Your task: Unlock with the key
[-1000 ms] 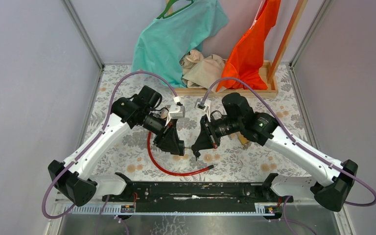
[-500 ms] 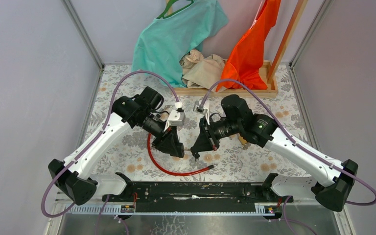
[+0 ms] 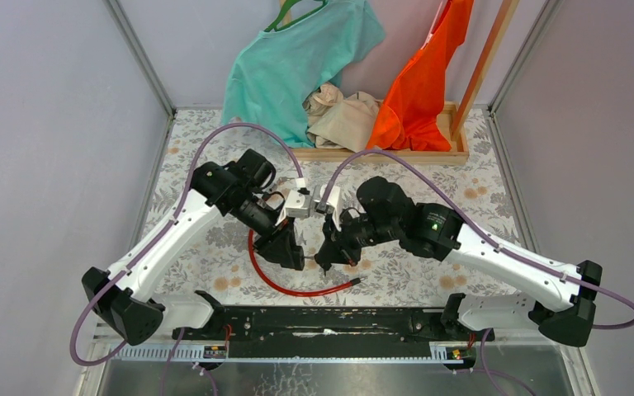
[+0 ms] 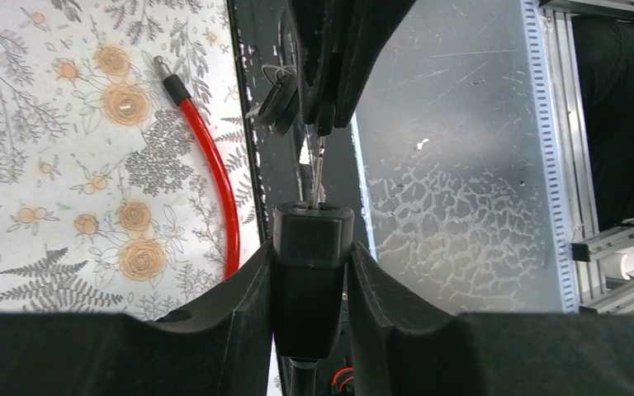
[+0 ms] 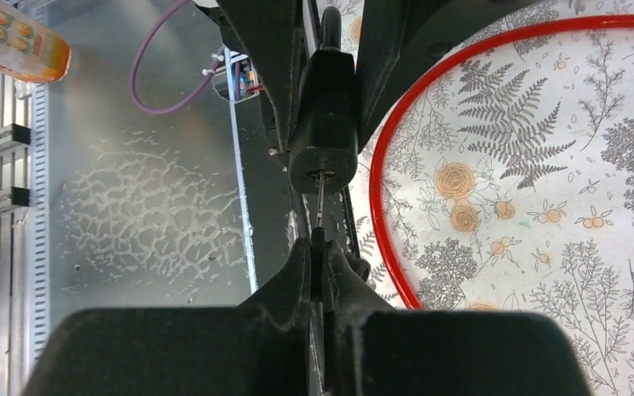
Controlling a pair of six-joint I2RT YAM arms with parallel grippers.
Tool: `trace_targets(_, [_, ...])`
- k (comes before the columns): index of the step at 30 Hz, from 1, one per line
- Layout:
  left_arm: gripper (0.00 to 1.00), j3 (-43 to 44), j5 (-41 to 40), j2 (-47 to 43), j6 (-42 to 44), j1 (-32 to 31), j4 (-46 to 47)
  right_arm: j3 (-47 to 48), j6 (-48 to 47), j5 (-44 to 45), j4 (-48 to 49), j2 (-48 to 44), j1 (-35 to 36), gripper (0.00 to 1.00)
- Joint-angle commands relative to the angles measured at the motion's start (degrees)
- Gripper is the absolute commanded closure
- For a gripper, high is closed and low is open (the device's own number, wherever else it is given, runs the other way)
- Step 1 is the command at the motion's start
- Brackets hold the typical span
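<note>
My left gripper [image 3: 290, 252] is shut on the black lock body [image 4: 312, 247] of a red cable lock and holds it above the table. The red cable [image 3: 274, 285] loops down onto the floral cloth. My right gripper [image 3: 327, 254] is shut on the black head of a key [image 5: 319, 241]. The key's metal blade [image 5: 320, 194] is in the keyhole at the end of the lock body [image 5: 324, 136]. A second key on the ring [image 4: 278, 103] hangs beside my right fingers [image 4: 355, 58]. The two grippers face each other tip to tip.
A wooden tray [image 3: 429, 153] at the back holds beige cloth [image 3: 343, 115]; teal [image 3: 297, 58] and orange [image 3: 425, 74] garments hang above it. The cable's free end [image 3: 355, 281] lies near the black rail [image 3: 330, 322] at the front edge.
My right gripper has moved slightly left along with the left gripper, and the gap between them is about the same. The key blade is still at the lock. The left gripper shifted slightly.
</note>
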Motion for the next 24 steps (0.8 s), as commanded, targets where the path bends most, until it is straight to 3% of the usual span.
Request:
trace_targets(1, [1.0,3.86,10.63,2.62,4.38,-1.53,5.36,3.4,-4.05,2.08,15.21,0.42,3.31,1.0])
trace_targets(7, [1.0,5.85,11.55,4.0,6.39,-1.44,3.49,0.63,1.56,1.3,20.35,-2.02,3.29,1.0])
trace_targets(14, [1.0,3.91,3.2,-3.18,-6.38,-1.47,17.24,-6.23,11.33,2.48,28.93,-6.59,3.22,1.0])
trace_targets(24, [1.0,4.5,-5.14,-3.31,-5.61,-1.44,16.96,-4.0,10.63,4.95,18.49,-9.31,3.23,1.0])
